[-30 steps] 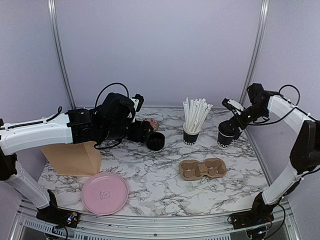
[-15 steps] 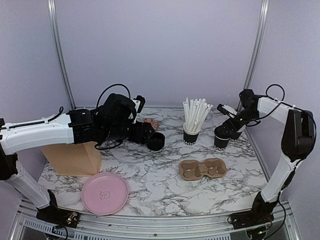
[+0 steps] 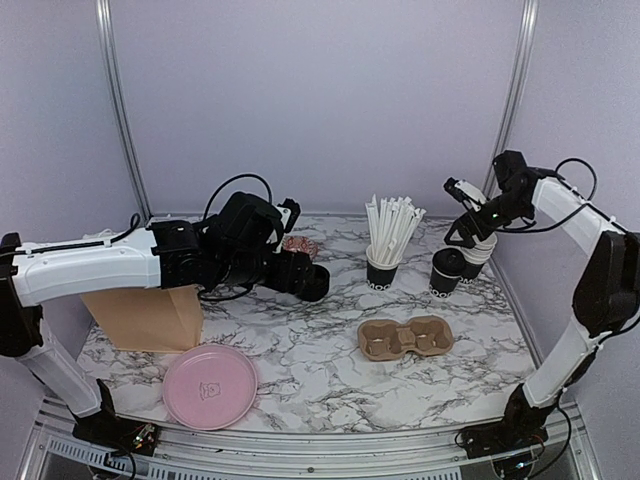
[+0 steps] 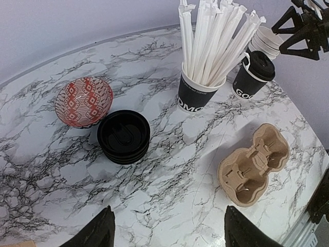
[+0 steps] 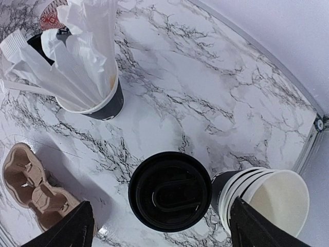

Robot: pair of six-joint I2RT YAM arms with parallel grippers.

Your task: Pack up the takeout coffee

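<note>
One takeout coffee (image 5: 169, 191), a black cup with a black lid on, stands on the marble table (image 3: 300, 360); it also shows in the top view (image 3: 446, 271) and the left wrist view (image 4: 254, 73). My right gripper (image 5: 160, 203) hangs open above it, a finger on either side and clear of the lid, also seen from above (image 3: 463, 228). A stack of open black cups (image 5: 277, 200) stands right beside that coffee. A stack of black lids (image 4: 124, 136) lies ahead of my open, empty left gripper (image 4: 169, 236), which hovers near the lids (image 3: 312, 282).
A black cup of white straws (image 3: 385, 262) stands mid-table. The brown two-hole carrier (image 3: 405, 337) lies in front of it. A red patterned bowl (image 4: 84, 101) sits behind the lids. A brown paper bag (image 3: 150, 315) and pink plate (image 3: 210, 385) are at the left.
My right gripper let go of the lidded cup, opened wider and rose above it; the cup now stands free. The left arm shifted slightly right.
</note>
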